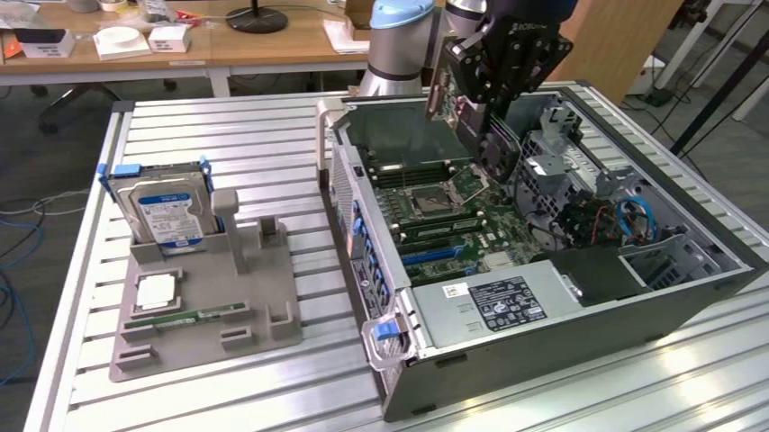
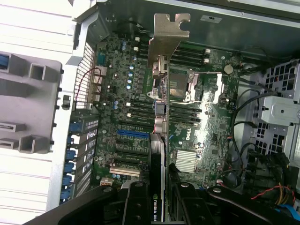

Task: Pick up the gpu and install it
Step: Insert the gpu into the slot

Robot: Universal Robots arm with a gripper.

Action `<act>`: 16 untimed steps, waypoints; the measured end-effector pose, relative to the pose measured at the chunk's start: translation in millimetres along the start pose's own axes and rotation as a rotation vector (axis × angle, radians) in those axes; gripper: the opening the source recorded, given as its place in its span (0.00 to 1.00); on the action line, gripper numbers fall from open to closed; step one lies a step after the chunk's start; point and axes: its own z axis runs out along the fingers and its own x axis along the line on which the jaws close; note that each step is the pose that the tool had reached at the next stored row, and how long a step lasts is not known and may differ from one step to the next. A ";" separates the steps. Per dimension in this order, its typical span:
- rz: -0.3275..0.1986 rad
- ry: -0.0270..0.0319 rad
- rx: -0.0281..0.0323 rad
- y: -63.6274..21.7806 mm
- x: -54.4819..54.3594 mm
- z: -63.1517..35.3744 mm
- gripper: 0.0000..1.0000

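While the hand (image 1: 487,99) hangs over the open case (image 1: 565,297), it is clamped on the gpu (image 1: 493,135), both fingers pressed to the card's flat faces. In the wrist view the gpu (image 2: 157,159) shows edge-on between the fingers (image 2: 136,201) of the hand (image 2: 158,197), with its silver bracket (image 2: 166,33) at the far end, clear of the board (image 2: 197,136).

In the exterior view the card is at twelve o'clock of the board (image 1: 445,225), held above it and touching nothing. The blue slot (image 2: 133,132) seems to run crosswise to the card, so a badly aligned descent could jam the edge connector or scrape board parts. The bracket could also catch on the slotted wall (image 1: 348,207) at nine o'clock. With the grip near one end, the card might tilt or slip.

Cables (image 1: 625,216) crowd the case at three o'clock, near the card's path. On the surface (image 1: 240,135), well apart at nine o'clock of the case, a grey holder (image 1: 204,342) carries a hard drive (image 1: 168,211) and a memory stick (image 1: 193,314). Neither is in the way.
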 end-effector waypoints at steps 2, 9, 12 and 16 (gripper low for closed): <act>-0.004 0.0002 -0.0001 0.0 0.0 0.0 0.26; -0.021 0.0009 -0.0006 0.0 0.0 0.0 0.26; -0.027 0.0012 -0.0007 0.0 0.0 0.0 0.26; -0.036 0.0016 -0.0009 0.0 0.0 0.0 0.26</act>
